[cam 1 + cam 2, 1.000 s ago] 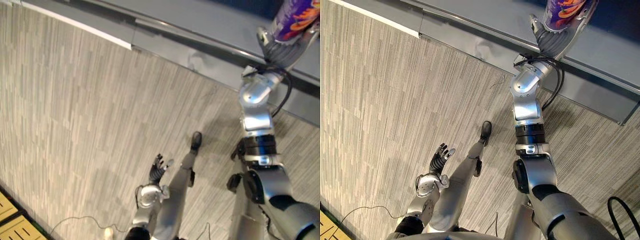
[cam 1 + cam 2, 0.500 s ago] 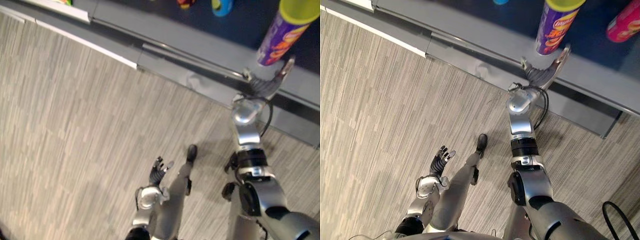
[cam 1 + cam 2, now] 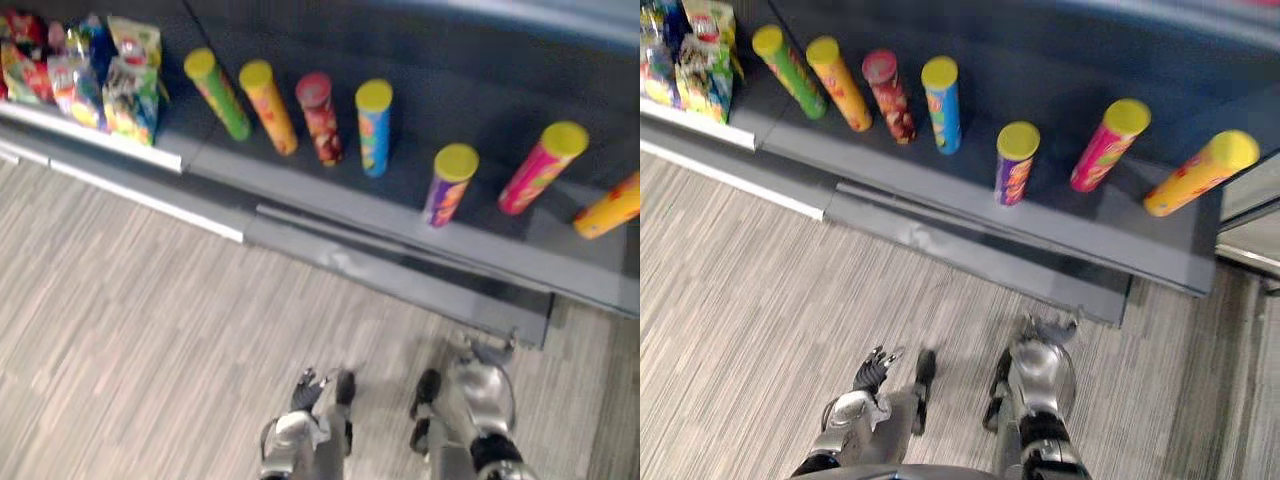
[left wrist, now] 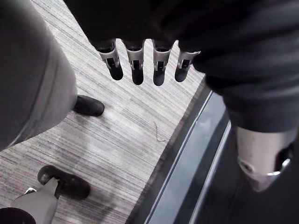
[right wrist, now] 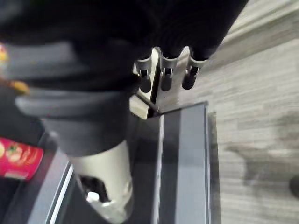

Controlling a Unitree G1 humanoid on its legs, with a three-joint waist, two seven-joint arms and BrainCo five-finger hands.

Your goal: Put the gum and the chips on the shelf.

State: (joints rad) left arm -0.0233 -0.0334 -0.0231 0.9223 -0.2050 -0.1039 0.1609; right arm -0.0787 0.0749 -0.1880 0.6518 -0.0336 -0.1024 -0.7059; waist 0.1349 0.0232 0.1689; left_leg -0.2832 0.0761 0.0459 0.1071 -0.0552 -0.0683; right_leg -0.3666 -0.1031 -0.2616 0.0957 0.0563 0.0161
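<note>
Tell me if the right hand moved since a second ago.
Yes. The right hand was at the shelf round the purple can; now it is drawn back near the shelf's front edge, apart from the can.

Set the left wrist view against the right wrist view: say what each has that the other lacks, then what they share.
Left wrist view, not the right: the left hand, fingers straight and empty, hanging over the floor beside the shelf and its low front edge. Right wrist view, not the left: the right hand, fingers relaxed and empty, above a corner of the shelf, with part of a pink can on it. Shared: the striped floor and the shelf's grey edge.
</note>
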